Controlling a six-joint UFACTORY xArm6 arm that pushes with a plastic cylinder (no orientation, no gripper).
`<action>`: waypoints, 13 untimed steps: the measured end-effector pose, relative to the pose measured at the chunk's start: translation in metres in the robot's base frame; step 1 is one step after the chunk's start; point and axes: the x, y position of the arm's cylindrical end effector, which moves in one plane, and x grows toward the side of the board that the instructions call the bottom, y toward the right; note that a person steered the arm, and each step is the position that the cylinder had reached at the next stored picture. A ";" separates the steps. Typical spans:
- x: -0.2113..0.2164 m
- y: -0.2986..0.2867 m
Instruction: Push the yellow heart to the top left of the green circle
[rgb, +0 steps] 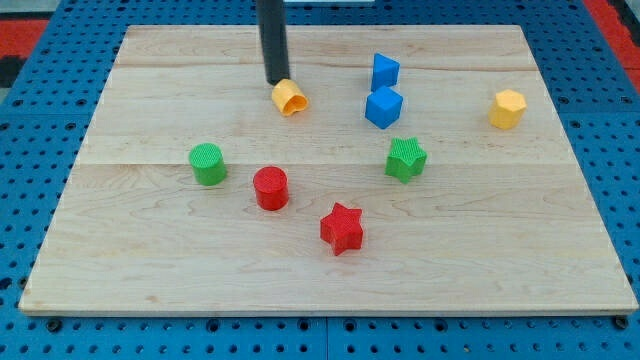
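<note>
My tip (277, 81), a bare rod with no claw to report, is set touching the yellow heart (290, 98) on its top-left side near the desk's top edge, so it is judged best brought round to the heart's right and pushed left, stopping up-left of the green circle (208, 164).

Yellow heart (289, 97), green circle (208, 164), red cylinder (270, 188), pale wood board (150, 250), dark rod (272, 40).
</note>
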 end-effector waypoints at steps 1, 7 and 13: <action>-0.016 0.012; -0.023 -0.059; 0.023 -0.101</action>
